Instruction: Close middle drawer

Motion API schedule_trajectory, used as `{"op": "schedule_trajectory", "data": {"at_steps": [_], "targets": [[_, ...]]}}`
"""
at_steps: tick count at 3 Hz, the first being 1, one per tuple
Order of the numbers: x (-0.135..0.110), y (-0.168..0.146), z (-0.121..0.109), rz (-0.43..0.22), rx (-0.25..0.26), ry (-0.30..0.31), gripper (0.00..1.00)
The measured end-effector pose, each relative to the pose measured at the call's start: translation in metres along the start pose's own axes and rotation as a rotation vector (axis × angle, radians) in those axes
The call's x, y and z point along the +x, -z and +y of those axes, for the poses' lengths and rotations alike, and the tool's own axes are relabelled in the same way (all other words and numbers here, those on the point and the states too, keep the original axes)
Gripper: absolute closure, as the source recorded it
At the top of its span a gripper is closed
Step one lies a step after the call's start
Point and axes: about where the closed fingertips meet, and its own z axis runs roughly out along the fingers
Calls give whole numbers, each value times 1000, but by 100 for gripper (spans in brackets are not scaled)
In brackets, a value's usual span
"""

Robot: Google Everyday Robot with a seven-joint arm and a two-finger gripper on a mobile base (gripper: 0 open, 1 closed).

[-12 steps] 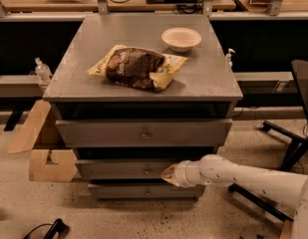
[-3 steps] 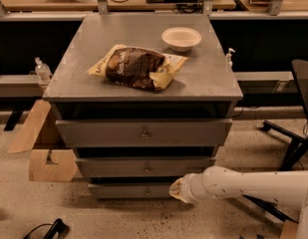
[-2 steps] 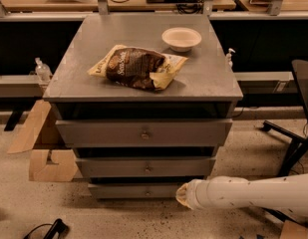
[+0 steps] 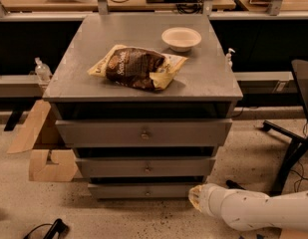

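**Gripper hovering low at the cabinet's lower right, middle drawer sitting at centre frame**

A brown and yellow snack bag (image 4: 136, 67) is lying on the grey tabletop (image 4: 213, 81) in the upper middle of the frame. Pale lettering is showing on its front, but it is too blurred to read. A cream bowl (image 4: 181, 38) is sitting behind it, toward the upper right, apart from the bag.

The middle drawer (image 4: 113, 167) is sitting at the centre of the frame, between the wider top drawer (image 4: 103, 132) and the narrower bottom drawer (image 4: 123, 190). It is showing a flat, plain grey front with a small round knob (image 4: 147, 169) at its centre. A dark band of shadow is running along above it. Its front is looking level and square to the others; whether it is pushed fully home cannot be told.

The white arm (image 4: 258, 210) is reaching in from the lower right corner, lying nearly level just above the speckled floor. Its gripper (image 4: 196, 198) is pointing left, just beside the right end of the bottom drawer and below the middle drawer, not touching the middle one. Whether the gripper is released or clenched cannot be told.

Cardboard pieces (image 4: 41, 148) are leaning at the cabinet's left, and a black chair (image 4: 293, 133) is standing at the right edge.
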Motion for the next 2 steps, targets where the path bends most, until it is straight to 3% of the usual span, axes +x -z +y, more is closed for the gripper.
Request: {"op": "schedule_trajectory", "data": {"at_steps": [2], "targets": [[5,2,-8,12,15,-4,100]]}}
